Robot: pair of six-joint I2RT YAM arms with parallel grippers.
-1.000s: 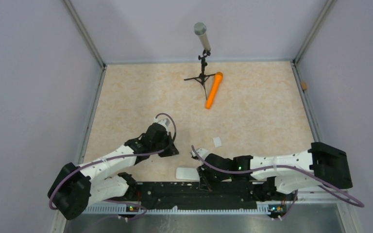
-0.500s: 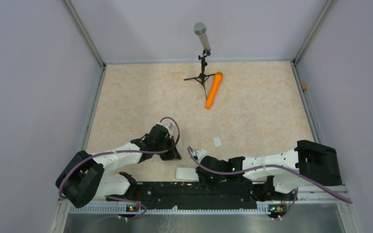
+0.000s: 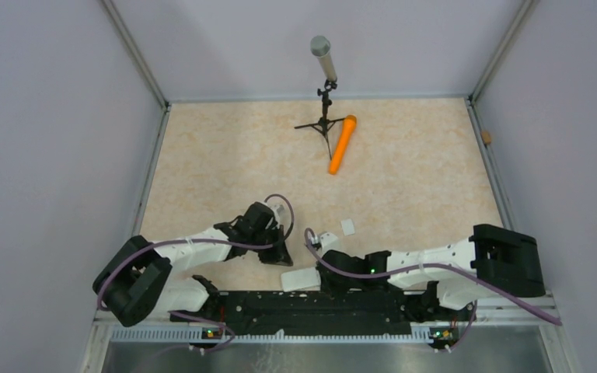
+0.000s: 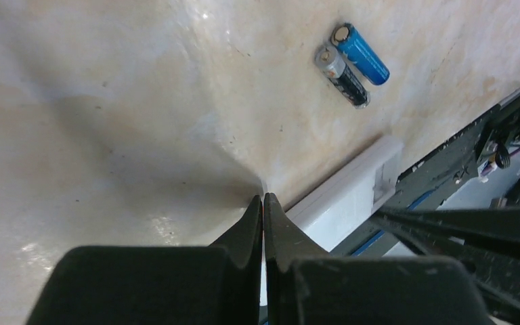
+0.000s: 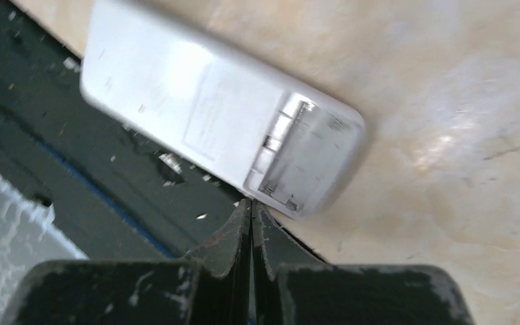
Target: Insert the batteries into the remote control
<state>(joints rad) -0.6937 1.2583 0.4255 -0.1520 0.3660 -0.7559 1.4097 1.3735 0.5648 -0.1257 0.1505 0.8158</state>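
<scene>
Loading stage, before the first pickup. The left gripper [image 4: 263,198] is fully closed, its two fingers pressed tip to tip with nothing between them. The right gripper [image 5: 251,204] is likewise pinched shut and empty. The batteries [image 4: 351,64] lie on the table [image 4: 108,101] ahead of the left gripper's tips and off to their right, well apart from them. They touch side by side and run parallel, one blue and one dark. The remote control [image 5: 196,115] lies face down with its plain white back up, just ahead of the right gripper's tips and alongside the dark rail [image 5: 74,156]. Its battery bay [image 5: 305,159] is uncovered and appears empty, though that view is blurred. The bay end sits nearest the right tips; whether they touch its edge cannot be told. One white edge of the handset also shows just right of the left tips. A small white piece [image 3: 347,227], possibly the bay cover, rests beyond the right gripper. The step in hand is judged to be turning the remote control with both shut grippers, with no battery yet seated. The next move would call for the shut grippers to go on turning the remote, the batteries staying on the table. Gripping one cell alone later would be delicate, because the pair touch.
</scene>
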